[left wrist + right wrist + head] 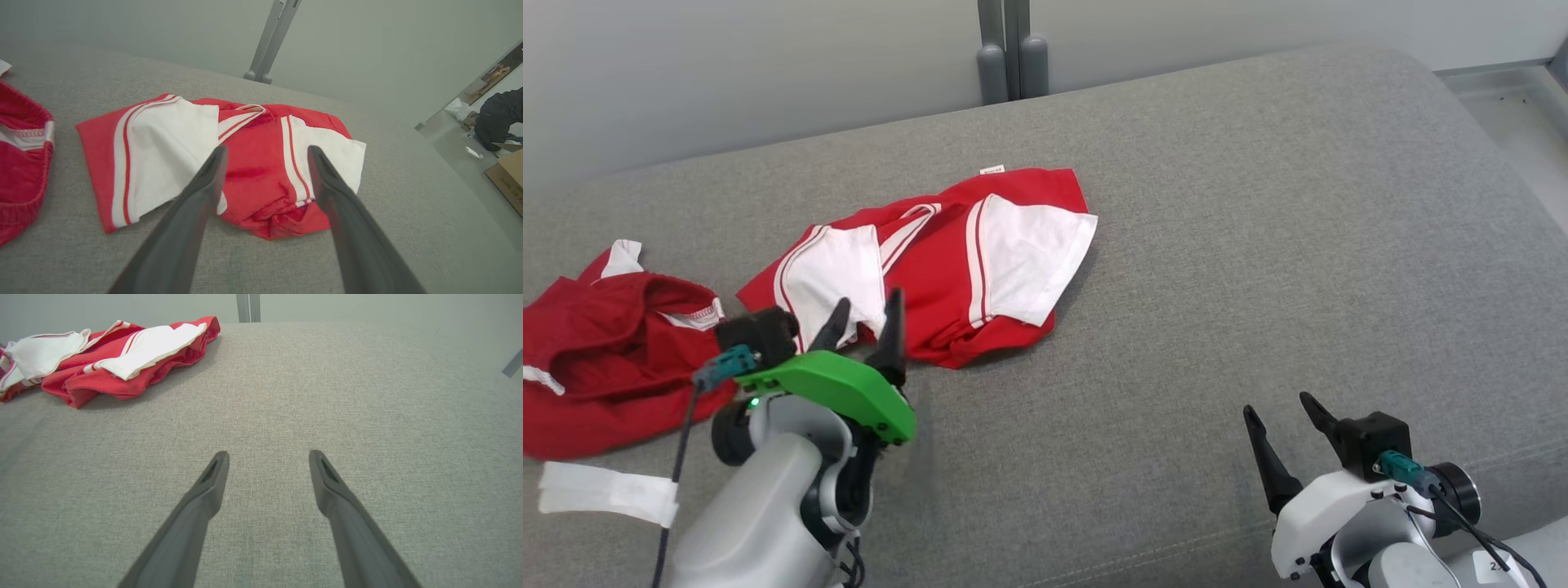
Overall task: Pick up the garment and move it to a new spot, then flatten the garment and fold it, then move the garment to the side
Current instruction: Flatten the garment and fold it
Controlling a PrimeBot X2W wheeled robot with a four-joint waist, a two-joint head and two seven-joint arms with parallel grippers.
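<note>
The garment [939,269] lies on the table [1258,245], left of its middle and a little toward the far edge. It is soft red knit, folded into a rough rectangle with both white short sleeves [1029,253] turned in on top. Each sleeve is edged by narrow red and white stripes. A striped V-neck [245,112] shows between the sleeves, and a small white label [992,170] sticks out at the far edge. The near hem is bunched into rounded, lumpy folds [282,224], seen thick and layered in the right wrist view [122,359].

The table has a padded grey woven cover with a fine grain, a rounded far-right corner and a stitched seam [1176,539] along the near side.

The left jaws are spread wide and empty. They hover at the garment's near-left edge, their dark tapered tips over the left sleeve. Whether they touch the cloth I cannot tell. A glossy green shell [841,392] caps that wrist. The right jaws are also spread wide and empty, over bare cover at the near right, well apart from the garment.

A second red garment [613,351], darker and crumpled, with white trim, lies at the far left, near the first but apart. A white strip [605,490] is attached to the left arm's cable. Two grey posts [1011,57] stand beyond the far edge. A cardboard box [506,179] sits on the floor off to the right.
</note>
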